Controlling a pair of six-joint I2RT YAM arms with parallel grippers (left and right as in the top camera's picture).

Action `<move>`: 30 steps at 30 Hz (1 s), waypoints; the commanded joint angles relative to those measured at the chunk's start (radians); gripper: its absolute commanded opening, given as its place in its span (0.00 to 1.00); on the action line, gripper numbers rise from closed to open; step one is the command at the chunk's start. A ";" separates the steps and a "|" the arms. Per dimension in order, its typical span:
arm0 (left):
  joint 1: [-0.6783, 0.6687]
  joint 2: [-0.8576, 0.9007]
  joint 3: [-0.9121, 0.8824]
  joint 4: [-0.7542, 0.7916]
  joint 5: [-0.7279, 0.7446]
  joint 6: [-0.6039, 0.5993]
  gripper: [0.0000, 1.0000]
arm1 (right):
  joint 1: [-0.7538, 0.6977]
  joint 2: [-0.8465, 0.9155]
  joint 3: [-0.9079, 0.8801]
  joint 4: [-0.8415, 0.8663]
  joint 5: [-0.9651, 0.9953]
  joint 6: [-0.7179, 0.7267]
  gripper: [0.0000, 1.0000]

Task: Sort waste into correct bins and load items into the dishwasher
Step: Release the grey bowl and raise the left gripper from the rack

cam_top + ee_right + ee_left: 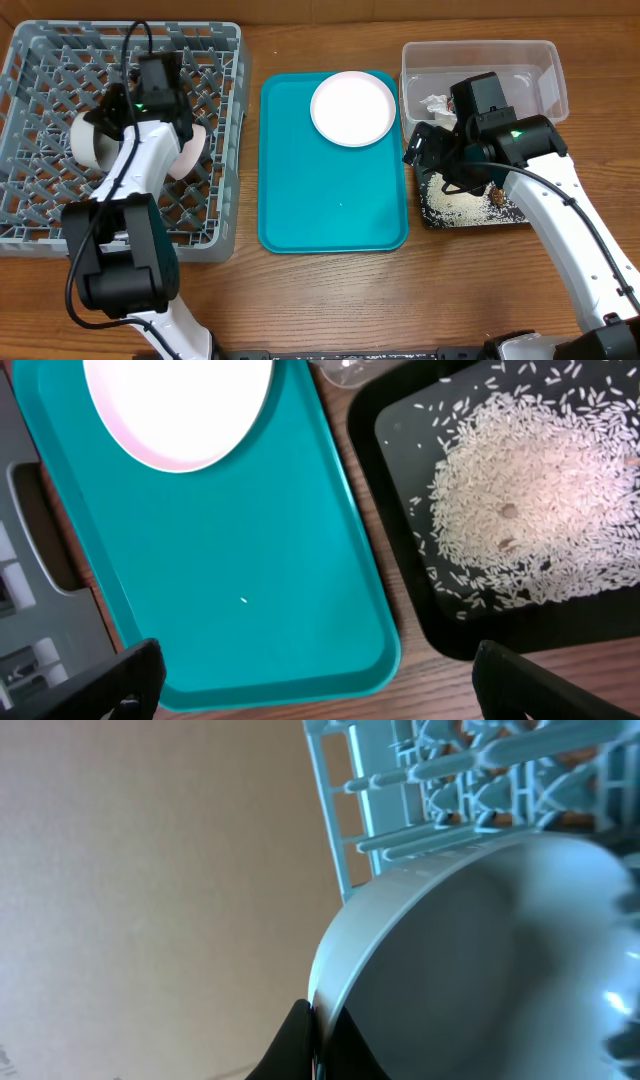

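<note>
Left tool (313, 1045) is pinching the rim of a pale bowl (480, 950). The dark tips are nearly together with the rim between them, so I'm reading it as clamped on. The bowl is standing on edge at the right of the frame, close against the bars of the grey dish rack (450, 780) at upper right.

The step in hand, as I'm judging it, is seating this bowl in the rack. Doing it well means:
- lowering slowly between the lattice ribs
- leaning the bowl on a rib, not on the neighbouring bowl
- releasing only once it is resting on the grid
- lifting straight off so a tip isn't dragging the rim

Right tool (330, 680) is gaping wide, with its fingers (130, 680) at the lower corners of the frame and nothing between them. It is hanging over the gap between the teal tray (250, 580) and the black tray (400, 600).

Only the left wrist view is showing the grip. In the overhead view the arm is covering it. That view is showing a whitish bowl (85, 140) and a pinkish bowl (192, 152) in the rack at upper left, and I can't tell which one is held. It is also showing the white plate (353, 108) at the top of the teal tray, and the clear tub (535, 65) at upper right with a paper scrap (435, 102) inside. All of it is sitting on the wooden surface (320, 300).

The right wrist view is resolving the rice (540, 490) spread across the black tray, and one stray grain on the teal tray.
</note>
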 commanded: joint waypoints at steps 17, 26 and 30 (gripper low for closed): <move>-0.137 0.011 -0.005 -0.003 -0.237 -0.345 1.00 | 0.001 -0.014 0.002 0.006 -0.002 -0.003 1.00; -0.227 -0.056 -0.003 0.013 -0.294 -0.387 1.00 | 0.001 -0.014 0.002 0.005 -0.002 -0.003 1.00; -0.230 -0.146 -0.003 0.092 -0.327 -0.390 1.00 | 0.001 -0.014 0.002 0.005 -0.002 -0.003 1.00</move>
